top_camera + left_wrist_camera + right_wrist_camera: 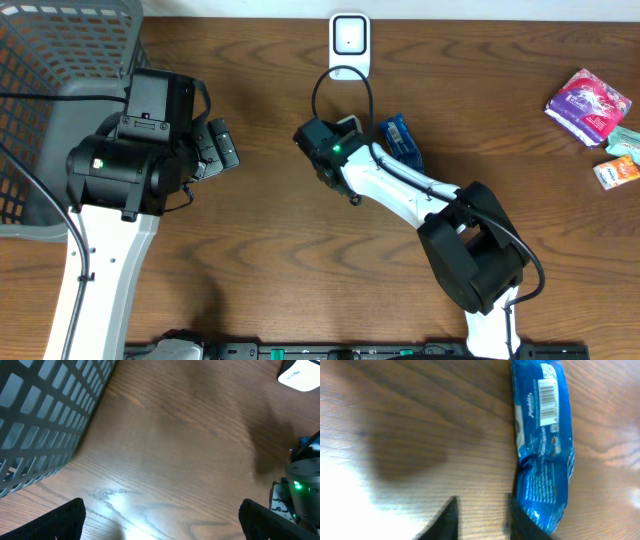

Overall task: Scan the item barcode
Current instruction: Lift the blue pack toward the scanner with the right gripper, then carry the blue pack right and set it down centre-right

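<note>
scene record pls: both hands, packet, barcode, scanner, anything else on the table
left hand: open, empty, over bare table beside basket
right hand: open, nothing between its fingers, low over table
packet: blue, lying flat on table, beside right hand, not gripped
barcode: facing up, near the packet end away from the hand
scanner: white, top centre of overhead view, apart from packet
other packs: far right of table, away from both hands
</note>
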You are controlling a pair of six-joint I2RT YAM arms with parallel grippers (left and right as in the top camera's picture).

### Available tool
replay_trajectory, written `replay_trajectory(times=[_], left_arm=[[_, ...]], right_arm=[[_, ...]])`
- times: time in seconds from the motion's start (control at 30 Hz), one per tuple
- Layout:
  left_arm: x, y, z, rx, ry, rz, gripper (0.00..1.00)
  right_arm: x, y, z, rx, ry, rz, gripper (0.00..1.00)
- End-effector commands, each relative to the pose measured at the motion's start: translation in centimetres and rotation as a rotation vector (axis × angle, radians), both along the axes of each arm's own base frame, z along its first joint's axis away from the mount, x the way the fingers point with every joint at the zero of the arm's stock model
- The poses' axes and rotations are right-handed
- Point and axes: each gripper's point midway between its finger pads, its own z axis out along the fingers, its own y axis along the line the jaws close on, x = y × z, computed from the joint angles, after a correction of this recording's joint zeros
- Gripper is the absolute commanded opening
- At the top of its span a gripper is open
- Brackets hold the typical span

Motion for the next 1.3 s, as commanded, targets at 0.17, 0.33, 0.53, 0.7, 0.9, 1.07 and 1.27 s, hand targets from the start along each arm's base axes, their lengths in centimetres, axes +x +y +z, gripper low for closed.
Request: replay_trajectory(times=[0.17, 0.33, 0.53, 0.7, 0.9, 1.07, 1.27], left_arm=[[-0.1, 0.4, 0.4, 0.016, -0.013, 0.006, 0.98], [-0.1, 0.4, 0.4, 0.016, -0.013, 0.006, 0.98], [-0.1, 0.4, 0.4, 0.016, -0.013, 0.006, 0.98], [-0.1, 0.4, 0.4, 0.016, -0.013, 0.006, 0.98], [-0.1, 0.4, 0.4, 0.016, -0.013, 0.006, 0.98], [-0.1, 0.4, 0.4, 0.016, -0.013, 0.006, 0.98], [-0.1, 0.4, 0.4, 0.016, -0.013, 0.006, 0.98]], right_arm=[[2.8, -0.6, 1.5, -0.049, 0.007, 0.13, 0.45], [3.8, -2.8, -0.4, -0.082, 0.03, 0.098, 0.54], [5.4, -5.9, -1.6, -0.076, 0.028, 0.01, 0.58], [5.9, -6.2, -2.3, -0.019, 0.049, 0.002, 0.55], [5.8, -6.3, -3.4, -0.022, 0.067, 0.001, 0.52], [5.1, -6.2, -5.5, -0.046, 0.111, 0.007, 0.47], [4.4, -7.0, -7.8, -0.08, 0.149, -0.019, 0.4]])
